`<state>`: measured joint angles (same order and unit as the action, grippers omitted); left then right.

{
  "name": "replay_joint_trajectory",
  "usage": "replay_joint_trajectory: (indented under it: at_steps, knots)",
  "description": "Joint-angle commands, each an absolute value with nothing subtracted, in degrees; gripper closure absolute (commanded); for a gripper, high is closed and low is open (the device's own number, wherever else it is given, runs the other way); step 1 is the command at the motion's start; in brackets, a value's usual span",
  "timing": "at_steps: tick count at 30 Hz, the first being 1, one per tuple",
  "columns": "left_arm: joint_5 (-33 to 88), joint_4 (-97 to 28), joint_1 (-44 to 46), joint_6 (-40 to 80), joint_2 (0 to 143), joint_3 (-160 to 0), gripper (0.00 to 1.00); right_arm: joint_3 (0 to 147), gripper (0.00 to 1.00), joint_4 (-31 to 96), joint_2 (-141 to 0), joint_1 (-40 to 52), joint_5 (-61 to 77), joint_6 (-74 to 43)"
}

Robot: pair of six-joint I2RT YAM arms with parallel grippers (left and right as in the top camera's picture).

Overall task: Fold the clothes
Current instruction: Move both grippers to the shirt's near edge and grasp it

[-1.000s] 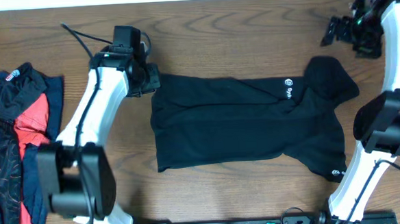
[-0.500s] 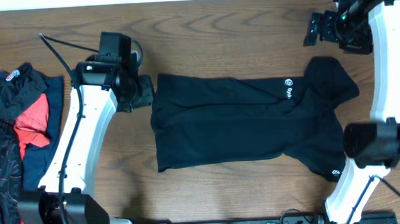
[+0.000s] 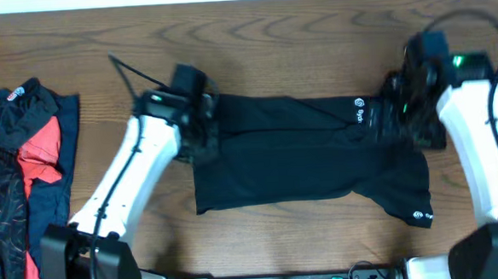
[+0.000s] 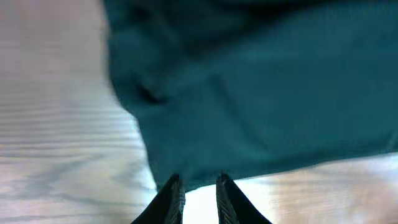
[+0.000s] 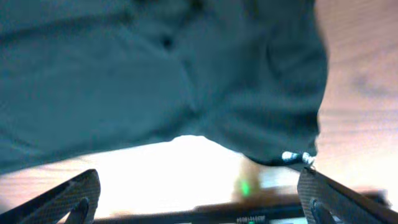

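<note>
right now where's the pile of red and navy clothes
In the overhead view the pile of red, navy and patterned clothes lies at the left edge of the table, well apart from the black shirt spread out in the middle.

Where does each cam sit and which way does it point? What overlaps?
Overhead: above the table, facing straight down; shirt, clothes pile at left, left arm and right arm show.
Left wrist: on left arm, looking along the left gripper at the shirt's edge; both fingertips show.
Right wrist: on right arm, close above the shirt; right gripper fingers in bottom corners.
Shared: all three see shirt and table.
</note>
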<state>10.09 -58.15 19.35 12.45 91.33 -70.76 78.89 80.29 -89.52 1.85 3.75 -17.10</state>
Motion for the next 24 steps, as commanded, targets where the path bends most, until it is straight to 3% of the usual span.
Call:
replay_joint_trajectory:
  at_steps: [1,8,12,16,24]
  knots:
    - [8.7,-56.3,23.1,15.7,89.3,-65.9,0.8,72.2,0.01,78.6,-84.3,2.5,2.8,-18.8]
    - [8.3,-49.0,28.2,22.7,80.4,-52.1,0.67,64.2,0.01,78.3,-82.5,3.1,2.8,-18.9]
    - [8.5,-47.0,28.8,22.8,76.6,-46.5,0.5,57.5,0.01,74.4,-80.3,4.8,4.4,-19.7]
    - [8.5,-45.9,28.8,22.9,76.5,-43.2,0.47,51.1,0.01,71.4,-76.7,6.3,10.7,-22.1]
    - [8.5,-45.3,28.8,23.3,76.5,-42.0,0.46,47.3,0.01,72.5,-69.6,8.7,9.0,-30.4]
